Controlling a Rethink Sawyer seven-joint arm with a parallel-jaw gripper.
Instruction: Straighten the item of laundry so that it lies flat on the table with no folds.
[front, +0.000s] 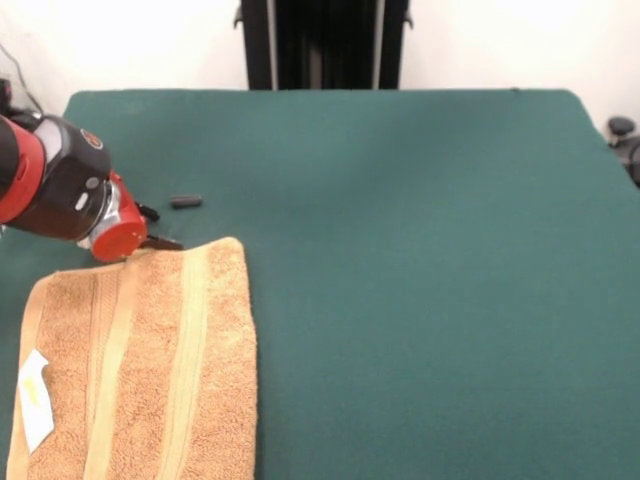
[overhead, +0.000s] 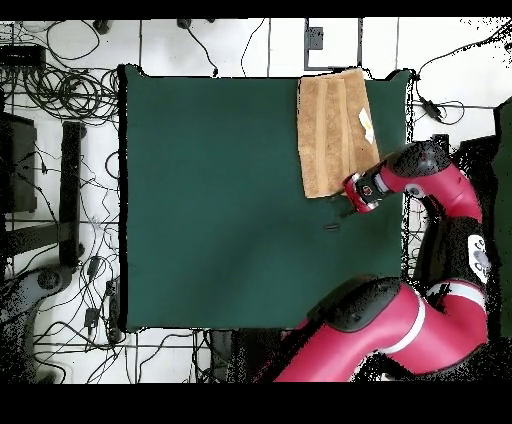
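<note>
text: none legible — care tag (front: 34, 397) on towel (front: 150, 370) | print too small to read

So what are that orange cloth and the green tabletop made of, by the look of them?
The orange cloth looks like terry towelling: a fuzzy, looped surface crossed by smoother, paler woven bands, with a small white tag that seems to be fabric or paper. The table appears covered in a matte dark green felt-like fabric, with no shine or visible weave; what lies underneath is hidden.
</note>
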